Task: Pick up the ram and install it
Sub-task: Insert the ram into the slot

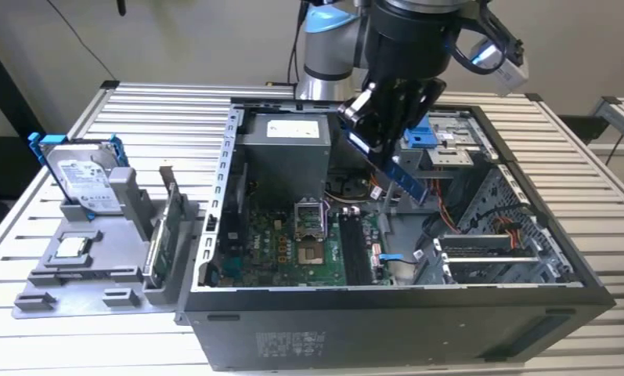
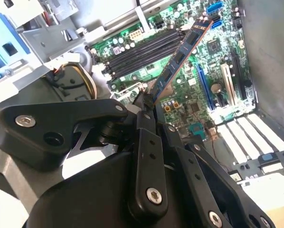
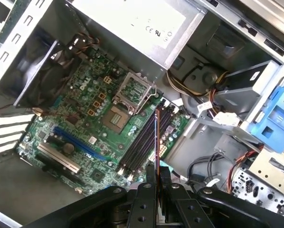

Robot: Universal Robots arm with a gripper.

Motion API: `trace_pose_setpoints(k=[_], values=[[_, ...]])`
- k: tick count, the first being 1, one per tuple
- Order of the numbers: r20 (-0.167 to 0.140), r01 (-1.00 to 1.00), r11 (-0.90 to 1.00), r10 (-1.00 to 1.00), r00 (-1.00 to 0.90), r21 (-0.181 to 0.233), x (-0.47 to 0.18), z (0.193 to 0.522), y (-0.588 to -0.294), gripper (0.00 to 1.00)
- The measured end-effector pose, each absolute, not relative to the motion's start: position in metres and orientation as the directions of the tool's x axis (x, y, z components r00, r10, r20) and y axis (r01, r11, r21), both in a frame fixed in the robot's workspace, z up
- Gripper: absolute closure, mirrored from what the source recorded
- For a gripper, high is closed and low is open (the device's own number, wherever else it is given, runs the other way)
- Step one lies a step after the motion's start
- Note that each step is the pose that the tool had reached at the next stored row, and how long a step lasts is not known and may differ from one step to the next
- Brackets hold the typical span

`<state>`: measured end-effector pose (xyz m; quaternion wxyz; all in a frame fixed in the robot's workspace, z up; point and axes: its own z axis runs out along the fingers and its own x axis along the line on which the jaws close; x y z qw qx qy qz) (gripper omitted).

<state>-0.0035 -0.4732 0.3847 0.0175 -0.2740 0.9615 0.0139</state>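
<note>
Gripper clamped near the middle of the ram, held tilted above the memory slots, apart from them. Step judged: positioning for installation; seating calls for squaring the ram's edge over one slot

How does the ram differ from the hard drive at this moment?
The ram is a slim dark stick; the hard drive is a wider silver block with blue rails. The ram is clamped in the gripper, tilted over the open case; the hard drive stands in the grey holder outside it. Neither is installed.
</note>
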Motion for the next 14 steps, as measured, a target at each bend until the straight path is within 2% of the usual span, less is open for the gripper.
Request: trace_pose_setpoints(k=[14], values=[[-0.041, -0.449, 0.893, -0.448, -0.893, 0.017, -0.0035, 0.3822, -0.4825, 0.86]])
